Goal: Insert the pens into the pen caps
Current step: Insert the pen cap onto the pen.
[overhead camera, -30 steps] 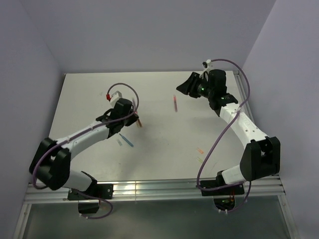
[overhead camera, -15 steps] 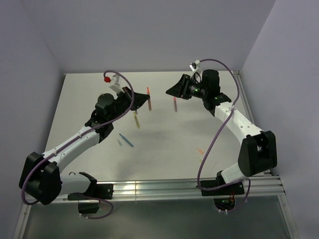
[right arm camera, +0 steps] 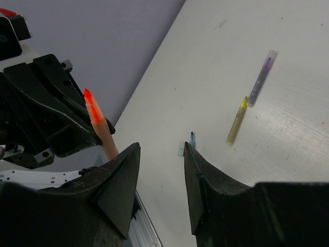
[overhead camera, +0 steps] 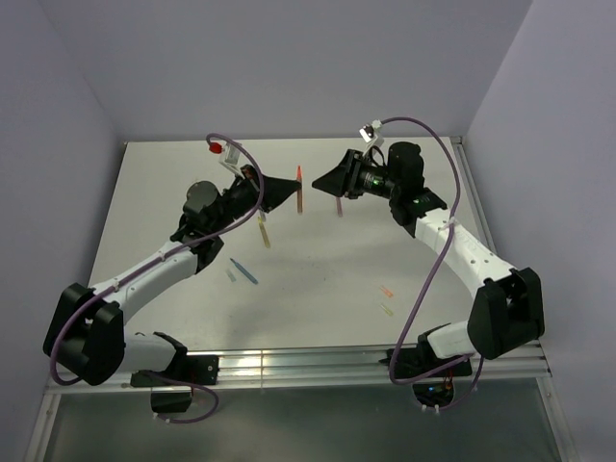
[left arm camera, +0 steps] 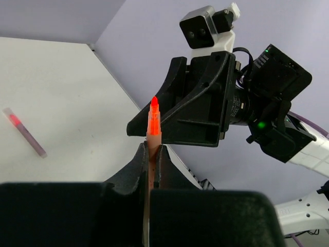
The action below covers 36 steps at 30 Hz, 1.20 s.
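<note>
Over the far half of the worktop [overhead camera: 318,279], midway between its side edges: left gripper [left arm camera: 152,152] jaws pinch orange pen [left arm camera: 153,121], tip up. Opposite, right gripper [right arm camera: 162,149] jaws spread, just beside pen tip, not touching. Flat on worktop: yellow pen [right arm camera: 237,120], purple pen [right arm camera: 260,78].

Five pens [overhead camera: 338,204] are showing: an orange pen [overhead camera: 299,188], plus pink [left arm camera: 24,133], yellow [right arm camera: 237,120], purple [right arm camera: 261,77] and blue [overhead camera: 245,272]. Three caps [right arm camera: 181,149] are lying out: pale blue [overhead camera: 230,274], orange [overhead camera: 386,291], yellow-green [overhead camera: 386,309].
</note>
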Available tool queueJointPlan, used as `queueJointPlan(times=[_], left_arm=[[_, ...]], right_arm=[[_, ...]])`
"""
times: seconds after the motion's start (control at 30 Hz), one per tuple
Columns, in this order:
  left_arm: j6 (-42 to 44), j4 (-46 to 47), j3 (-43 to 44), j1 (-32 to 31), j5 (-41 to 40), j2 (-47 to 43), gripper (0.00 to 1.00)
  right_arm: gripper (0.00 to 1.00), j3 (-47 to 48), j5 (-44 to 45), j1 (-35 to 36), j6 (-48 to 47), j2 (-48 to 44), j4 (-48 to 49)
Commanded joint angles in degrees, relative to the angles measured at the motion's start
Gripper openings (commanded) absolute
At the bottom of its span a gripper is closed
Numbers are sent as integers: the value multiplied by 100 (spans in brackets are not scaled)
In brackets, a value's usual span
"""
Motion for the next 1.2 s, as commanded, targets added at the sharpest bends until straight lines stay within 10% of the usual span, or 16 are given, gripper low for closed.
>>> queueJointPlan(times=[0.0,1.17], left_arm=[[-114,594,-62,3,316,-38,0],[-695,1069,105,-200,984,726,0]], right_arm=[[47,62,-106,66,-19,-278,326],[45,300,509,339,-265,-462,62]])
